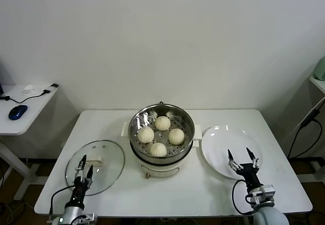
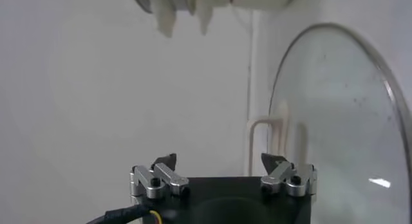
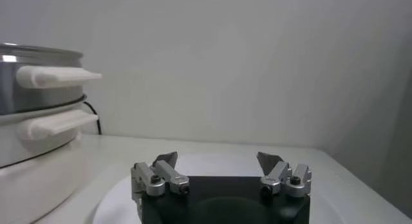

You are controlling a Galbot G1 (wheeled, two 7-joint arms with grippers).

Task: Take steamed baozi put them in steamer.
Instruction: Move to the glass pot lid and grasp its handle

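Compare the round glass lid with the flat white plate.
The round glass lid is see-through with a white handle; the flat white plate is opaque and bare. The lid lies left of the steel steamer, the plate right. Both are round, flat on the table.

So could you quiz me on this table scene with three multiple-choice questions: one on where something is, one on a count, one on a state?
1. Where does the glass lid lie?
A. on the steamer
B. on the table, on the robot's left of the steamer
C. on the plate

2. How many baozi sit in the steamer?
A. two
B. three
C. four

3. What is on the white plate?
A. nothing
B. one bun
C. the lid

Answers:
1 B, the lid rests flat on the table beside the pot.
2 C, four buns show on the perforated tray.
3 A, its surface is bare; the right end effector only hovers over its near edge.
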